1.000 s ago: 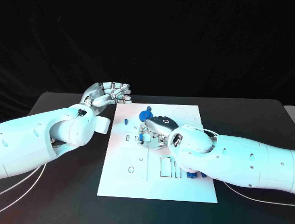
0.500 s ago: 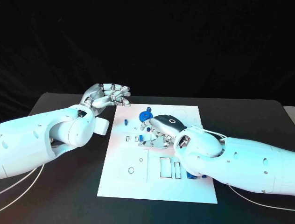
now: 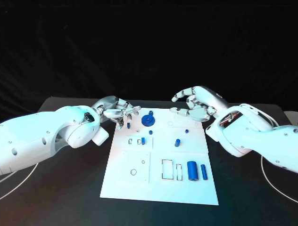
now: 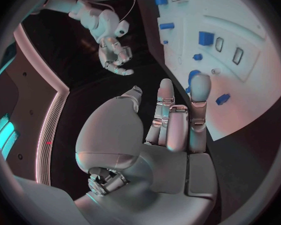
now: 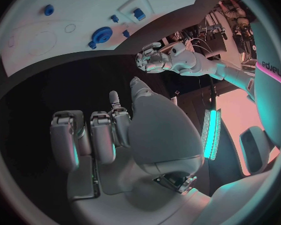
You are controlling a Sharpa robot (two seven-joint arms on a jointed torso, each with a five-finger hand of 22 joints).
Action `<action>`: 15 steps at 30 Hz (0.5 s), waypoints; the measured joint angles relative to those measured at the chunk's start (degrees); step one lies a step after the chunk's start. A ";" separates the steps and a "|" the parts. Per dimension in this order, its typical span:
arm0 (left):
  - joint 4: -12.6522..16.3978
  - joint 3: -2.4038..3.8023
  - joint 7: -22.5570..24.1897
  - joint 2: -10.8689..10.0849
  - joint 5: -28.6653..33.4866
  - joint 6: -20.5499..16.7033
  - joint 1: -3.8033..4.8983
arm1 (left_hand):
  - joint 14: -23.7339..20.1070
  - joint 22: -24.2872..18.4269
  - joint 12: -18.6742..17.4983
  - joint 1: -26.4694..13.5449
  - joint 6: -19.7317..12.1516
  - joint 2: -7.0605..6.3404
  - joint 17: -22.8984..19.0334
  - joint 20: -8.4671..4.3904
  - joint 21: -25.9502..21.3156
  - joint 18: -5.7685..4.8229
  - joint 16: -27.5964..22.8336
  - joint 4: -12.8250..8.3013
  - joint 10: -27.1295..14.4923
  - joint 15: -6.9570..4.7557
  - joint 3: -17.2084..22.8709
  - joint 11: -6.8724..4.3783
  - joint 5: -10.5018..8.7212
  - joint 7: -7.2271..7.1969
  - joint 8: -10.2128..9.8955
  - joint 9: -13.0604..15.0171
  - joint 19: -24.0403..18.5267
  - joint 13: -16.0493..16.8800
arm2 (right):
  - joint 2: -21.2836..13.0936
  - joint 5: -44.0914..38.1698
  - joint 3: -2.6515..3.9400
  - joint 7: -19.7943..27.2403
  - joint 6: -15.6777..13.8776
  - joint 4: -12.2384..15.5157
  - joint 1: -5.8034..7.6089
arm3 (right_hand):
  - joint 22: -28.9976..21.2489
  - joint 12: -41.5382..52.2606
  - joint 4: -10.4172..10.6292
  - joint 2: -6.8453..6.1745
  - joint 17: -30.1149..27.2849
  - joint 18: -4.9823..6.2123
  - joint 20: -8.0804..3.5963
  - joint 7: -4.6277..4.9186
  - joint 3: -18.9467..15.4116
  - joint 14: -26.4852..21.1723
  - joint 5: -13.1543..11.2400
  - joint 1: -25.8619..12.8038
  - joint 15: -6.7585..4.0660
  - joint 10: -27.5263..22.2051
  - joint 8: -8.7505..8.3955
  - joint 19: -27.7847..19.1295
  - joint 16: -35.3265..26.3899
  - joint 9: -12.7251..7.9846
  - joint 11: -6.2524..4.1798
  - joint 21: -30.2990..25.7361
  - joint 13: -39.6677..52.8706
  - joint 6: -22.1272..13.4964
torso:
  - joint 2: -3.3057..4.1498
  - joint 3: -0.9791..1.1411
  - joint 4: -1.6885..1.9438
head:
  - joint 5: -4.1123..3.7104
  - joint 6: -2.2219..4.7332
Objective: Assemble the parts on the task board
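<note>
Fingers (image 3: 125,109) of the left hand (image 3: 115,109), head view: curled narrow, tips at the far left corner of the task board (image 3: 142,179), nothing seen between them. Right hand (image 3: 198,104): raised over the board's far right corner, fingers bent and apart, holding nothing. Task board: white plate, lengthwise on the black table (image 3: 258,197). Contents: blue gear (image 3: 148,120) near the far edge, just beside the left fingertips; small blue pegs (image 3: 177,141) across the middle; large blue cylinder (image 3: 192,171) and thinner blue rod (image 3: 203,172) side by side in the near right area, next to rectangular slots (image 3: 167,169). Both forearms lie off the board's long edges; the near half of the board is unobstructed.

Left wrist view: left hand (image 4: 172,125) with fingers straight and close together, extended over the board's edge; blue gear (image 4: 192,77) just past the fingertips, partly hidden by them; small blue part (image 4: 223,99) beside them; square blue part (image 4: 206,38) farther on. Right hand (image 4: 115,55) well apart across dark table.

Right wrist view: right hand (image 5: 97,135) with fingers folded in, nothing gripped, over dark table short of the board (image 5: 53,45). Blue gear (image 5: 103,34) near the board's edge, well apart from these fingers. Left hand (image 5: 154,59) just off that edge.
</note>
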 measured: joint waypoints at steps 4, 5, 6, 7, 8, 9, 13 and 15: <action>-1.22 0.02 -7.64 2.03 -8.03 5.88 0.79 | 0.07 14.73 8.13 -0.95 -1.90 1.52 0.33 -0.68 10.16 -2.16 3.94 0.03 -2.31 -0.09 -0.03 -0.31 0.00 -0.45 3.22 2.75 5.76 6.54 | -3.28 6.44 -0.03 1.97 0.03 0.12 0.53 | 0.00 0.00 0.16 0.03 0.00 0.00 0.00 0.00 0.16 0.00 0.30 0.43 0.00 0.00 0.00 0.00 0.00 -0.06 0.00 0.00 0.00 0.00 | -0.88 0.10 0.18 | 0.18 -0.52; -1.54 0.02 -9.16 2.44 -9.57 7.13 0.96 | 0.06 16.20 9.00 -1.01 -1.92 1.58 0.33 -0.69 11.10 -2.14 4.18 0.03 -2.31 -0.09 -0.03 -0.31 0.00 -0.46 3.45 2.96 6.38 7.33 | -3.68 7.48 -0.03 2.24 0.05 0.10 0.58 | 0.00 0.00 0.16 0.03 0.00 0.00 0.00 0.00 0.16 0.00 0.30 0.43 0.00 0.00 0.00 0.00 0.00 -0.06 0.00 0.00 0.00 0.00 | -1.11 0.16 0.20 | 0.28 -0.65; -1.88 0.02 -10.62 2.86 -11.06 8.41 1.14 | 0.06 17.59 10.19 -0.83 -1.92 1.76 0.33 -0.79 11.97 -2.14 4.34 0.03 -2.25 -0.09 -0.03 -0.33 0.00 -0.46 3.48 3.18 7.07 8.48 | -4.01 8.39 -0.04 2.48 0.09 0.08 0.60 | 0.00 0.00 0.16 0.03 0.00 0.00 0.00 0.00 0.16 0.00 0.30 0.43 0.00 0.00 0.00 0.00 0.00 -0.06 0.00 0.00 0.00 0.00 | -1.26 0.20 0.24 | 0.36 -0.77; -2.24 0.02 -12.04 3.30 -12.49 9.66 1.31 | 0.18 19.23 11.44 -1.04 -1.92 2.04 0.33 -0.80 12.93 -2.15 4.40 0.03 -1.58 -0.26 -0.03 -0.50 0.00 -0.46 3.79 3.34 7.73 9.71 | -4.27 9.21 -0.04 2.69 0.12 0.06 0.62 | -0.01 0.00 0.16 0.03 0.00 0.00 0.00 0.00 0.16 0.00 0.30 0.43 0.00 0.00 0.00 0.00 0.00 -0.06 0.00 0.00 0.00 0.00 | -1.42 0.25 0.25 | 0.44 -0.89; -2.76 0.01 -13.82 3.98 -14.31 11.28 1.55 | 0.12 20.54 12.69 -1.31 -2.04 2.30 0.33 -0.90 13.76 -2.74 4.73 0.02 -0.97 -0.43 -0.10 -0.51 0.00 -0.59 4.10 3.54 8.21 10.88 | -4.60 10.11 -0.06 2.92 0.19 0.04 0.63 | -0.01 0.01 0.16 0.03 0.00 0.00 0.00 0.00 0.16 0.00 0.30 0.43 0.00 0.00 0.00 0.00 0.00 -0.06 0.00 0.00 0.00 0.00 | -1.62 0.31 0.27 | 0.52 -1.05; -3.14 -0.03 -15.10 4.56 -15.61 12.47 1.75 | 0.03 21.50 13.73 -1.59 -2.13 2.53 0.33 -1.02 14.35 -3.06 5.03 0.04 -0.41 -0.52 -0.57 -0.60 0.00 -0.67 4.38 3.73 8.51 11.89 | -4.82 10.70 -0.07 3.07 0.24 0.02 0.64 | -0.01 0.00 0.16 0.03 0.00 0.00 0.00 0.00 0.16 0.00 0.30 0.43 0.00 0.00 0.00 0.00 0.00 -0.05 0.00 0.00 0.00 0.00 | -1.76 0.37 0.28 | 0.56 -1.20; -4.59 -0.48 -19.69 7.18 -20.30 16.71 2.54 | 0.25 24.16 17.85 -3.77 -1.90 2.43 0.32 -1.32 16.00 -3.05 5.83 0.08 1.31 -0.73 -2.36 -1.03 0.00 -0.90 6.04 5.01 9.21 15.99 | -5.52 12.38 -0.12 3.38 0.54 -0.16 0.66 | -0.01 0.01 0.16 0.03 0.04 0.00 0.00 0.00 0.16 0.00 0.30 0.43 0.00 0.00 0.00 0.00 0.00 -0.05 0.00 0.00 0.00 0.00 | -2.24 0.60 0.39 | 0.75 -1.69; -5.13 -0.69 -21.22 8.16 -21.88 18.10 2.86 | 0.04 24.80 18.80 -4.60 -1.80 2.23 0.32 -1.32 16.28 -3.06 5.83 0.04 1.31 -0.94 -3.34 -1.03 0.00 -0.99 6.86 5.68 9.21 16.87 | -5.68 12.83 -0.14 3.40 0.67 -0.23 0.66 | -0.01 0.01 0.16 0.03 0.05 0.00 0.00 0.00 0.16 0.00 0.30 0.43 0.00 0.00 0.00 0.00 0.00 -0.05 0.00 0.00 0.00 0.00 | -2.43 0.70 0.42 | 0.83 -1.89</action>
